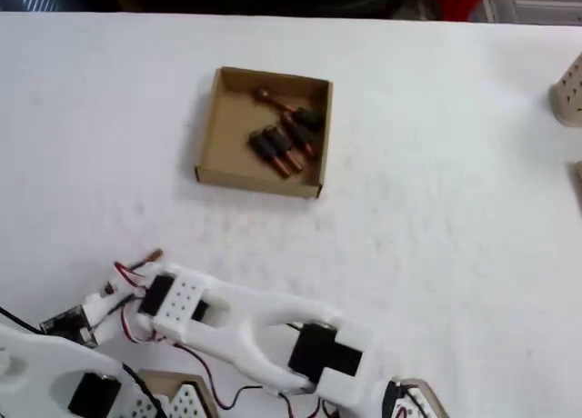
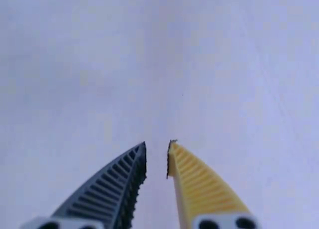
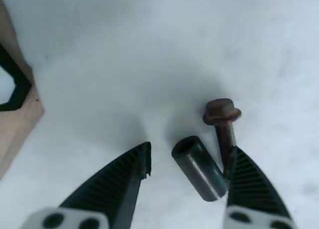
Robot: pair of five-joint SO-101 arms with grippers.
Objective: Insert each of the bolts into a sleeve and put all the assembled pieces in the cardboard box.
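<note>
The cardboard box [image 1: 221, 118] sits mid-table and holds several dark sleeves with copper-coloured bolts [image 1: 284, 134] in them. In the right wrist view a loose black sleeve [image 3: 199, 167] lies on the white table beside a brown bolt [image 3: 223, 120]. Both rest between the spread fingers of my right gripper [image 3: 190, 149], and the bolt's shank lies close against one finger. In the high view that bolt [image 1: 150, 255] pokes out by the tip of a white arm [image 1: 236, 323] at the near left. My left gripper [image 2: 157, 148] hovers over bare table, its black and yellow fingers slightly apart with nothing between them.
A beige perforated object [image 1: 568, 95] stands at the table's far right edge. A tan flat piece with a black outline [image 3: 15, 114] lies near the right gripper. Red and black wires [image 1: 127, 277] loop around the arms at the near left.
</note>
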